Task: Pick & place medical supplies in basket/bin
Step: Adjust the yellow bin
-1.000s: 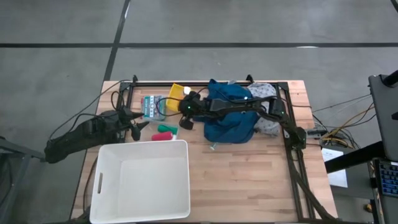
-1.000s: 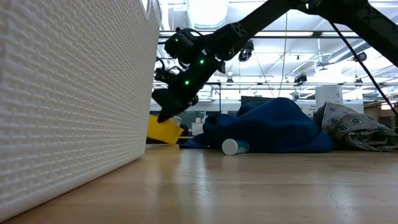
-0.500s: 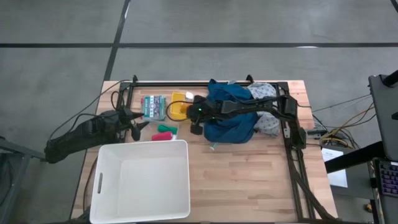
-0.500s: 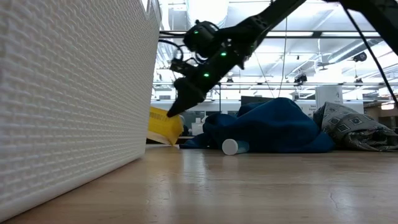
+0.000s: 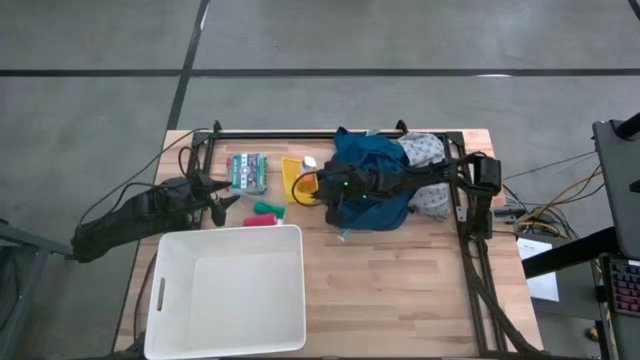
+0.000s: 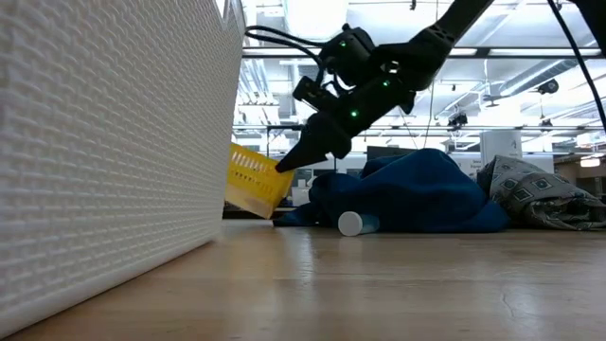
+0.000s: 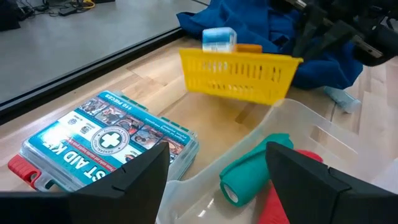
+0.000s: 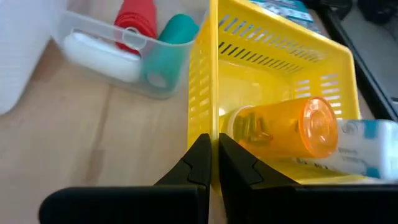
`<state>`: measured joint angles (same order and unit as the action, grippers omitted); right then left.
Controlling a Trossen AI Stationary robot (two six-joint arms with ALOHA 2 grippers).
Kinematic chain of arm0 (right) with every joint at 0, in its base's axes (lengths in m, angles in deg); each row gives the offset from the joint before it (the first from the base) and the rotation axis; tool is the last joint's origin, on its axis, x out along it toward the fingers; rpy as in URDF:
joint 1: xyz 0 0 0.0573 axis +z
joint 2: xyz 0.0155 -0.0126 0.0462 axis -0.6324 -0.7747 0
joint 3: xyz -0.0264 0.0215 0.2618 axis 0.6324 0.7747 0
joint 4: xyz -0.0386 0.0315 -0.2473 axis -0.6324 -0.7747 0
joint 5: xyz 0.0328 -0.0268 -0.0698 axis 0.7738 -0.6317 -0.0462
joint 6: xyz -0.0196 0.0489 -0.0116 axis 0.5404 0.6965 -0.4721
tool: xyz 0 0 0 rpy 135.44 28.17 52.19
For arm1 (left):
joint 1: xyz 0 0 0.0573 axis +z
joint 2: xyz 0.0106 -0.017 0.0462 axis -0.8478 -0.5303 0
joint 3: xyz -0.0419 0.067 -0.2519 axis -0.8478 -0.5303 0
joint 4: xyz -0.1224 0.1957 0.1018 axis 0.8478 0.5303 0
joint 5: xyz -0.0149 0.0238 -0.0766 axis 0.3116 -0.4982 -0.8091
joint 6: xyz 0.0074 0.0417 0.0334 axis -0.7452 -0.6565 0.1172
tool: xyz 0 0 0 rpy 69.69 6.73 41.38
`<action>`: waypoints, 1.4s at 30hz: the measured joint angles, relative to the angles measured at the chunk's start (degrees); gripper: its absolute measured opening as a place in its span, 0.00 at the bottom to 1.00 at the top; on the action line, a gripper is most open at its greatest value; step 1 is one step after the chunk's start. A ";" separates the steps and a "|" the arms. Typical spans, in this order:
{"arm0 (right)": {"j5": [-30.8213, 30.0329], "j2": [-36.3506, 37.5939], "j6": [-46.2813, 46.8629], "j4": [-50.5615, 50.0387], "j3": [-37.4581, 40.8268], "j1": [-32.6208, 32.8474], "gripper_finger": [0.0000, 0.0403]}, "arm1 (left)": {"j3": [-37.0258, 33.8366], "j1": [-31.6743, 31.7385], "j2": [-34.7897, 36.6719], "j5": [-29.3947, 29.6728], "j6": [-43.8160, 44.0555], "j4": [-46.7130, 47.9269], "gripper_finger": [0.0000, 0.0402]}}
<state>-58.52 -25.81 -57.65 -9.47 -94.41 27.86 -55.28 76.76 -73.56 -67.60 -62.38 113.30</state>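
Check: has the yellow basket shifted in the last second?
Yes. The right gripper, shut on the yellow basket wall, dragged it away from the table's far edge and tilted it, toward the blue garment.

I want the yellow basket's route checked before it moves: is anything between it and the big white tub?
Yes. The right gripper is shut on the yellow basket, and the clear tray of green, red and white rolls lies on the table between that basket and the white tub.
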 joint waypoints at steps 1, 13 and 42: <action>0.39 -0.02 -0.06 -0.14 0.02 0.11 0.03 | 0.00 0.02 0.00 0.02 0.01 -0.06 0.68; 7.99 -1.32 -2.43 -2.61 -0.33 0.66 0.03 | 0.00 0.02 0.00 0.02 0.00 -0.02 0.68; 8.74 -5.31 15.16 0.83 0.20 2.59 0.12 | 0.00 0.02 0.00 0.01 0.01 0.00 0.68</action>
<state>-49.79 -31.12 -42.49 -8.63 -94.21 30.45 -55.28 76.78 -73.56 -67.59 -62.38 113.30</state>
